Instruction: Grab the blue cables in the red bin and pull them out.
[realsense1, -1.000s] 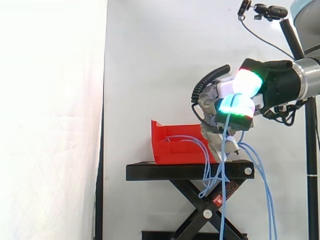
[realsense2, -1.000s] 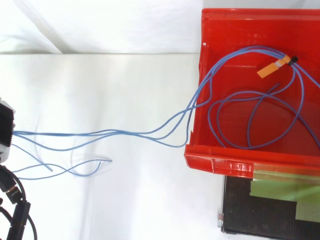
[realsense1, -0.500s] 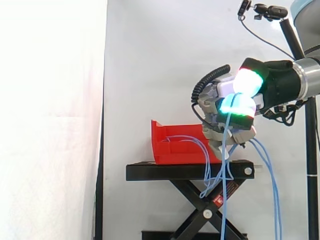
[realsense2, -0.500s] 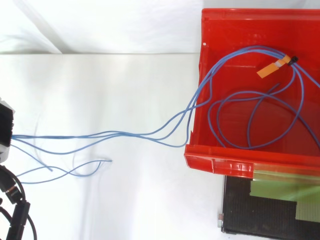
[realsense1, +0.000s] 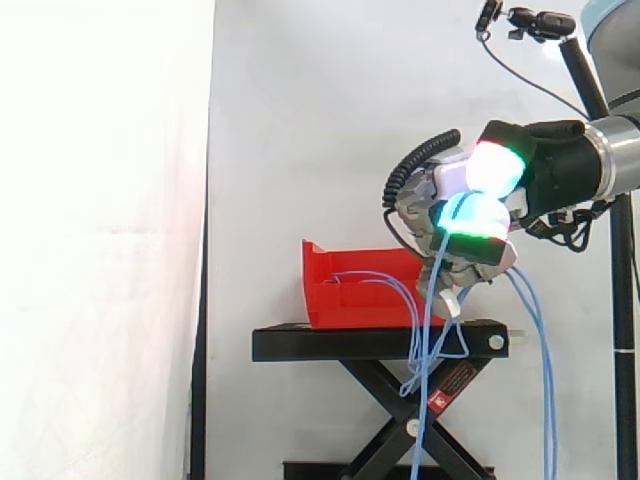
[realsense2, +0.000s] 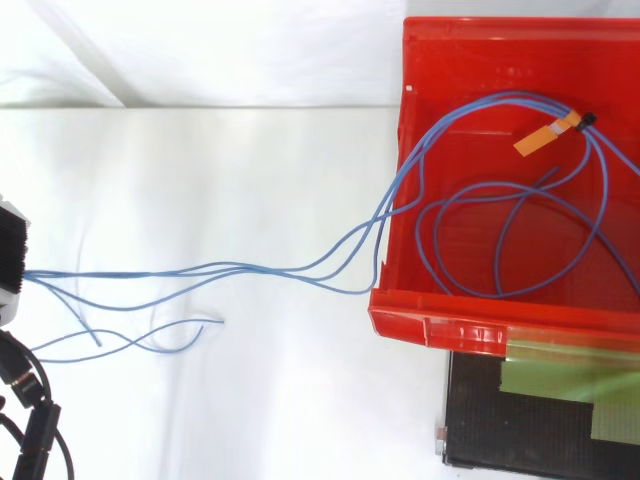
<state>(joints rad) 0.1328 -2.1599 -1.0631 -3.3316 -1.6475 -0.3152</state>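
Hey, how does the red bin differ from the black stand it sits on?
The red bin is an open-topped box with walls; the black stand is a flat platform on crossed legs. The red bin holds loops of the blue cables; the black stand holds none, and the cables merely hang past its platform, running from the robot hand that grips them. Both stand before the white curtain.

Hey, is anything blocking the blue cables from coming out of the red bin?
Nothing visible does. The blue cables run over the rim of the red bin to the hand, whose fingers curl round them. The loops in the bin lie loose with nothing on top.
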